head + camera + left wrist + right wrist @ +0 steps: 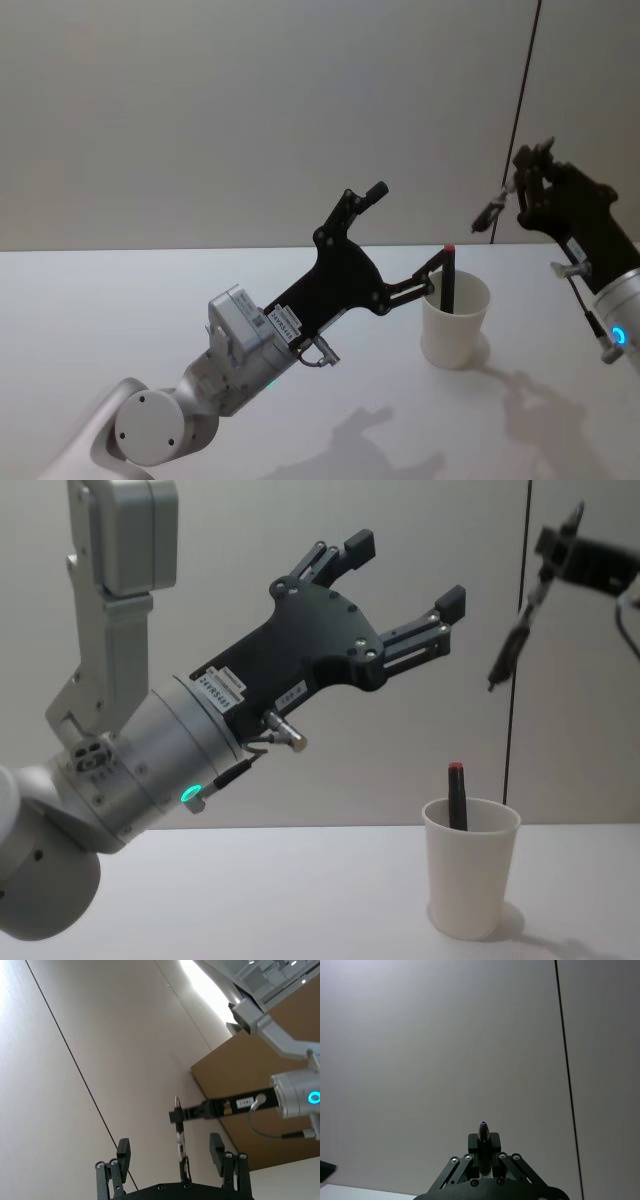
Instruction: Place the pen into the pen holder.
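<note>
The pen holder (455, 328) (470, 880), a white paper cup, stands on the table at the right. A dark pen with a red tip (449, 280) (457, 795) stands inside it, leaning on the rim. My left gripper (410, 225) (406, 570) (170, 1152) is open and holds nothing; it hangs above and just left of the cup. High at the right, my right gripper (520, 188) (552, 542) (483, 1144) is shut on a second dark pen (490, 213) (510, 652) (483, 1130) (180, 1135), which hangs down and toward the cup.
The white table (120, 310) (300, 900) runs to a plain grey wall with a dark vertical seam (522, 540). Nothing else stands near the cup.
</note>
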